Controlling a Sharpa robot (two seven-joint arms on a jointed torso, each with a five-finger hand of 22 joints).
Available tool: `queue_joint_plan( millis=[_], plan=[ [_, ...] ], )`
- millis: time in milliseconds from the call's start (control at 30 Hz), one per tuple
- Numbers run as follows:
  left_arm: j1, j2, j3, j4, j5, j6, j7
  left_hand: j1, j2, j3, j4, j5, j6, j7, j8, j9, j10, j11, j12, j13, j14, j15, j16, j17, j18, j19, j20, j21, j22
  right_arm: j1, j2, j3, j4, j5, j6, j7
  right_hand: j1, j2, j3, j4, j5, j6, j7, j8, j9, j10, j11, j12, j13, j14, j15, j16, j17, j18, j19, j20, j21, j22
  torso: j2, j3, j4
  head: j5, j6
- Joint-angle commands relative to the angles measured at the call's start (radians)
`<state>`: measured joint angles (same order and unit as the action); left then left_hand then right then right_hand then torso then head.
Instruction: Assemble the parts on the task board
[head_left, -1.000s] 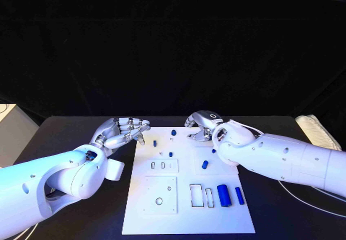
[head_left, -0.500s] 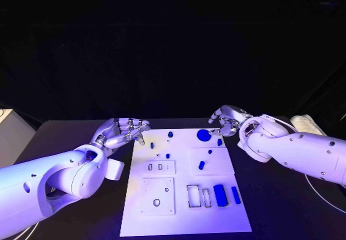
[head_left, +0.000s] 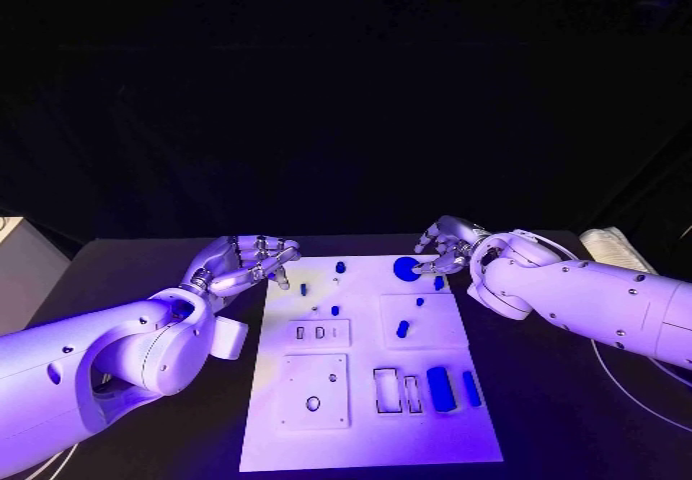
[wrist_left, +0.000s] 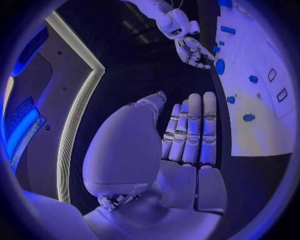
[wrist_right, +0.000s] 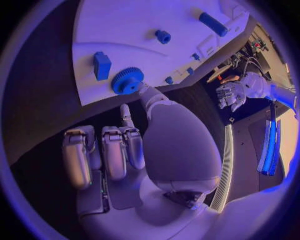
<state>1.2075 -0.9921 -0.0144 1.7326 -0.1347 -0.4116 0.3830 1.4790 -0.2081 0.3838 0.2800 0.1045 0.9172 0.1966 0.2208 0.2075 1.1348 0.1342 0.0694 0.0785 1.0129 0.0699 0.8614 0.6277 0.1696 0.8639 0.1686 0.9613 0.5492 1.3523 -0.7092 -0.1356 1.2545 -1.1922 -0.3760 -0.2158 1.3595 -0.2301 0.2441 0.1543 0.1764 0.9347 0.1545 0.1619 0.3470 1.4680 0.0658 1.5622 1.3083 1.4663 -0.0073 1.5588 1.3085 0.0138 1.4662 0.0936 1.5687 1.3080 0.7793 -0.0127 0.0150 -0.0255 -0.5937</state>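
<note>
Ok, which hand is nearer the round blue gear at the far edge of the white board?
Right. The right hand is at the round blue gear, fingers touching its rim. The left hand hovers off the white task board's opposite side, well away.

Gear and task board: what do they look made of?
Gear: looks like moulded or printed blue plastic, matte, with fine even teeth and no metallic glint. Task board: a flat white plate, probably plastic or painted sheet, smooth and dull, with crisp cut-out slots. The right hand touches the gear; its silver fingers look like metal.
</note>
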Motion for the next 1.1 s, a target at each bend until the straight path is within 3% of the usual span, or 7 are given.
queue_joint_plan(
  millis=[33, 267, 500, 867, 1100],
  plan=[
    [0.001, 0.003, 0.001, 0.001, 0.004, 0.023, 0.004, -0.008, 0.003, 0.005, 0.000, -0.005, -0.004, 0.002, 0.002, 0.001, -0.001, 0.002, 0.004, 0.002, -0.009, 0.000, 0.003, 0.000, 0.012, -0.007, 0.002, 0.003, 0.002, -0.006, 0.017, -0.001, -0.016, 0.014, 0.027, -0.015, 0.001, 0.011, -0.006, 0.001, 0.009, -0.007, 0.003, 0.006, 0.001, 0.102, 0.009, 0.008, 0.262, 0.100, 0.008, 0.005, 0.240, -0.014, 0.105, 0.009, 0.002, 0.263, 0.001, -0.0008, 0.0022, 0.001, -0.003],
    [0.001, 0.004, 0.001, 0.000, 0.004, 0.024, 0.003, -0.008, 0.003, 0.005, 0.000, -0.005, -0.004, 0.002, 0.002, 0.001, -0.001, 0.002, 0.004, 0.002, -0.009, 0.000, 0.003, 0.000, 0.012, -0.007, 0.002, 0.003, 0.002, -0.021, 0.048, -0.002, -0.044, 0.010, 0.034, -0.022, 0.004, 0.013, -0.006, 0.003, 0.012, -0.008, 0.003, 0.007, 0.001, 0.102, 0.009, 0.008, 0.262, 0.100, 0.008, 0.005, 0.242, -0.014, 0.105, 0.010, 0.002, 0.263, 0.004, 0.0003, 0.0040, 0.003, -0.001],
    [0.001, 0.003, 0.001, -0.001, 0.003, 0.024, 0.002, -0.008, 0.003, 0.005, 0.000, -0.005, -0.004, 0.002, 0.002, 0.001, -0.001, 0.002, 0.004, 0.002, -0.009, 0.000, 0.003, 0.000, 0.012, -0.007, 0.002, 0.003, 0.002, -0.027, 0.060, -0.003, -0.053, -0.007, 0.031, -0.028, 0.006, 0.014, -0.005, 0.003, 0.013, -0.009, 0.003, 0.007, 0.001, 0.103, 0.009, 0.009, 0.262, 0.101, 0.008, 0.006, 0.244, -0.014, 0.105, 0.010, 0.002, 0.263, 0.003, 0.0004, 0.0002, 0.006, -0.005],
    [0.001, 0.003, 0.001, -0.002, 0.002, 0.024, 0.000, -0.008, 0.003, 0.005, 0.000, -0.005, -0.004, 0.002, 0.002, 0.001, -0.001, 0.002, 0.004, 0.002, -0.009, 0.000, 0.003, 0.000, 0.012, -0.007, 0.002, 0.003, 0.002, -0.029, 0.065, -0.003, -0.060, -0.031, 0.024, -0.037, 0.029, 0.034, 0.020, 0.003, 0.015, 0.001, 0.003, 0.017, 0.003, 0.103, 0.009, 0.009, 0.262, 0.101, 0.009, 0.007, 0.247, -0.014, 0.105, 0.012, 0.002, 0.263, 0.003, 0.0015, 0.0007, 0.007, -0.006],
    [0.001, 0.003, 0.001, -0.002, 0.002, 0.025, -0.001, -0.008, 0.003, 0.005, 0.000, -0.005, -0.004, 0.002, 0.002, 0.001, -0.001, 0.002, 0.004, 0.002, -0.009, 0.000, 0.003, 0.000, 0.012, -0.007, 0.002, 0.003, 0.002, -0.029, 0.063, -0.004, -0.058, -0.065, 0.017, -0.036, 0.077, 0.045, 0.108, -0.026, 0.017, 0.020, 0.001, 0.026, 0.000, 0.103, 0.007, 0.009, 0.262, 0.102, 0.007, 0.008, 0.251, -0.014, 0.105, 0.010, 0.002, 0.263, 0.004, 0.0016, 0.0000, 0.007, -0.006]
  ],
)
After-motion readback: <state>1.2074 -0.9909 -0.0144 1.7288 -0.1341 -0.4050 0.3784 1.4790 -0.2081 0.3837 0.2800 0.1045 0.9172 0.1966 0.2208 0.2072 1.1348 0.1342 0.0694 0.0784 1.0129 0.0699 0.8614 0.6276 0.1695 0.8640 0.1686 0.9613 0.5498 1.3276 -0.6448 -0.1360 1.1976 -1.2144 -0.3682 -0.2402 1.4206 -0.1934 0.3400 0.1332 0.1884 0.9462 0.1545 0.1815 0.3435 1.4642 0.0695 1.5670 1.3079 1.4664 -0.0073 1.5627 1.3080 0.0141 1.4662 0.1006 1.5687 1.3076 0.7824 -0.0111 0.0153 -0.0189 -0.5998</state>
